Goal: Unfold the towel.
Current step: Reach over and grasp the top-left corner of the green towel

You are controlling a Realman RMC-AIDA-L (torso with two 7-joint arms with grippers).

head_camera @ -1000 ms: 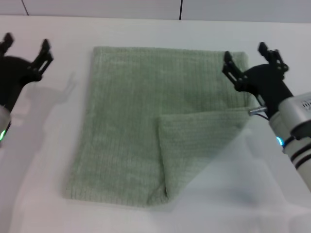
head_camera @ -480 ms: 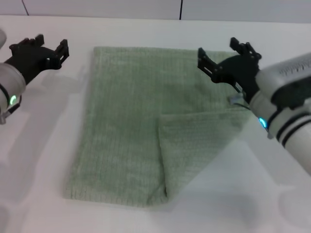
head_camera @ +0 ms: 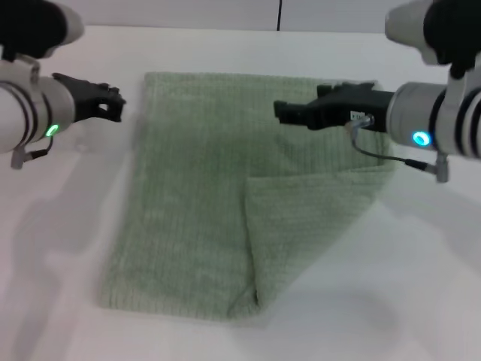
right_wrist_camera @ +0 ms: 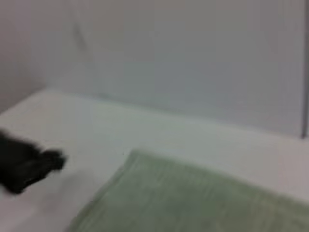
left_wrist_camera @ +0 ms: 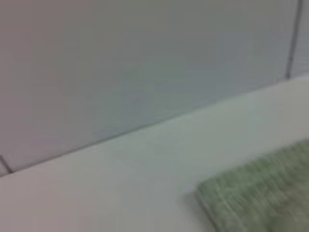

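The pale sage-green towel lies flat on the white table. Its near right corner is folded over into a triangular flap. My left gripper hovers just off the towel's far left edge and points toward it. My right gripper hovers over the far right part of the towel and points left. The left wrist view shows a towel corner. The right wrist view shows the towel and the left gripper beyond its edge.
A pale wall with a dark vertical seam runs along the back of the table. Bare white tabletop surrounds the towel on the left, right and front.
Both arms have swung inward and turned their grippers sideways. The right gripper moved left from the towel's far right corner to over the towel. The left gripper moved right toward the towel's edge.
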